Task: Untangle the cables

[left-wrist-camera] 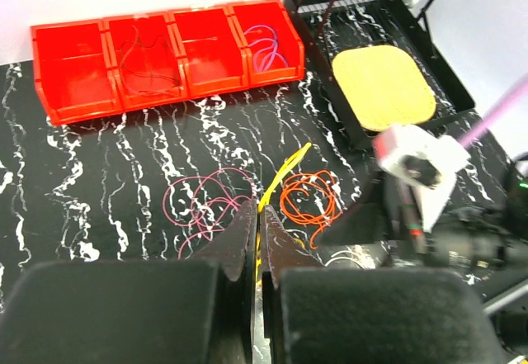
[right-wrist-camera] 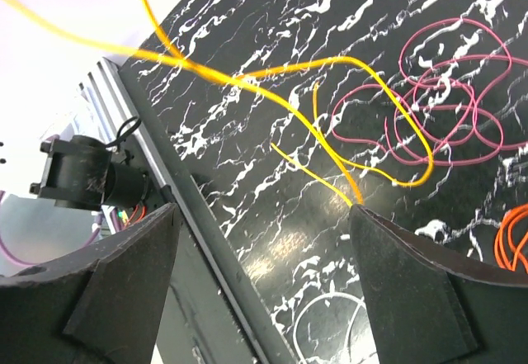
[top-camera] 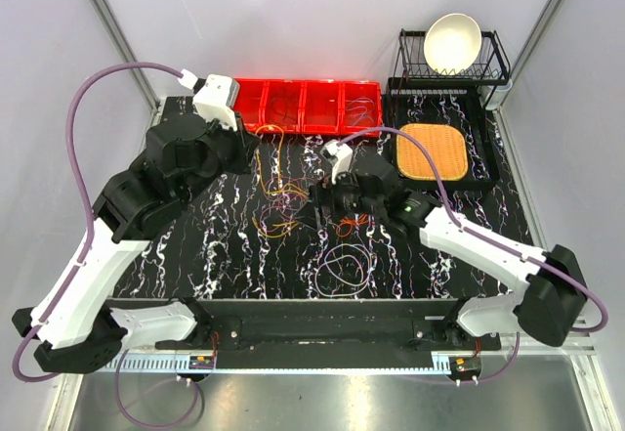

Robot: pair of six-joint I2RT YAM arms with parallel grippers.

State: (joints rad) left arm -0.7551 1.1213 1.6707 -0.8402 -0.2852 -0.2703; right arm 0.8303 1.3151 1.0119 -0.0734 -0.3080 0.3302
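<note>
Black marble-patterned table top (top-camera: pixel 195 255) with white veining carries everything. Above its middle the left gripper (left-wrist-camera: pixel 257 214) is pinched tight on a thin yellow cable (left-wrist-camera: pixel 285 172), which leaves the fingertips and runs down toward the near side. The right gripper (right-wrist-camera: pixel 262 209) has its jaws wide apart and holds nothing. A middle stretch of the yellow cable passes behind the tip of one of its fingers, and part of the rest lies on the table.

The yellow strand crosses a loose pink cable loop (left-wrist-camera: pixel 206 203); whether the two are hooked together I cannot tell. Just beside the loop, toward the right edge, lies a coiled orange cable (left-wrist-camera: pixel 307 199), and a whitish cable ring (top-camera: pixel 342 267) lies closer to the near edge. Along the far edge stands a row of red plastic bins (left-wrist-camera: pixel 82 104), some with cables inside. At the far right corner a black tray (top-camera: pixel 439 104) holds a woven yellow mat (left-wrist-camera: pixel 384 83), and behind it a black wire rack (top-camera: pixel 414 58) holds a white bowl (top-camera: pixel 451 40).

Pulling the yellow cable further may drag the pink loop along or tighten the crossing into a knot. So thin a wire may also slip out of the pinch, or catch on the open finger beside it.

No brand, label or writing is legible anywhere.
</note>
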